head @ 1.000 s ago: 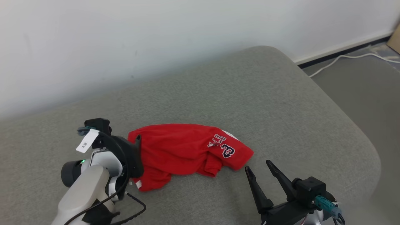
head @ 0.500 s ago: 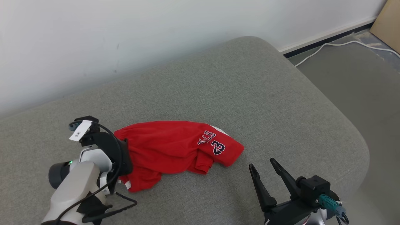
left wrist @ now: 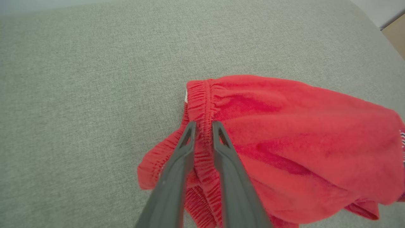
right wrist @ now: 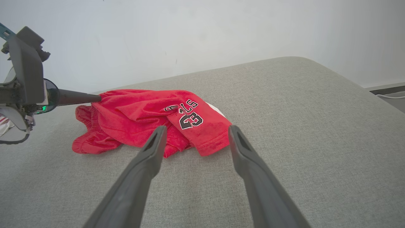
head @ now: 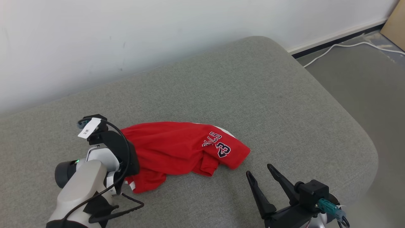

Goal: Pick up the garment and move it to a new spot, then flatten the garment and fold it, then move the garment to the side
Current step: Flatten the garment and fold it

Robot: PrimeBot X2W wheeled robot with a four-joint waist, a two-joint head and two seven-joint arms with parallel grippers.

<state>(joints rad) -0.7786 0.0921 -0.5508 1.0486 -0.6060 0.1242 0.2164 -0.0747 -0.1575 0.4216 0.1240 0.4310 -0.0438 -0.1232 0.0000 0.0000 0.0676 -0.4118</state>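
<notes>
The garment [head: 177,148], soft red knit shorts with a gathered elastic waistband and navy-and-white printed numerals, lay rumpled on a round-cornered table covered in coarse grey weave. The left pincer [left wrist: 204,126] held its slim dark fingers nearly together, nipping a ridge of the waistband at the garment's left end. The right pincer [head: 258,169] stood spread wide and empty, just beside the numbered leg hem, not touching it.
</notes>
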